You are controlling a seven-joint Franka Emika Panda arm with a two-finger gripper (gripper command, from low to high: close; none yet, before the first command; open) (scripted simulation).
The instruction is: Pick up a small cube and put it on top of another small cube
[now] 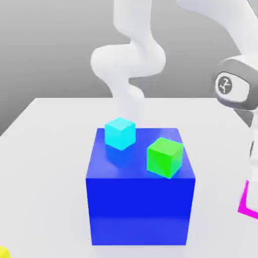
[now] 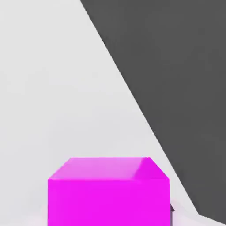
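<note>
1. In the exterior view, a large blue block is seen on the white table, with a cyan cube and a green cube resting apart on its top; the white arm is seen behind.
2. In the hand view, a magenta cube is shown close up, with the table's edge beyond it.
3. One blue block, one cyan cube, one green cube and one magenta cube are counted; a yellow corner is glimpsed at the exterior view's left edge, and the magenta cube's corner at its right.
4. The pincer is not drawn fully together; whether the magenta cube is gripped cannot be told.
</note>
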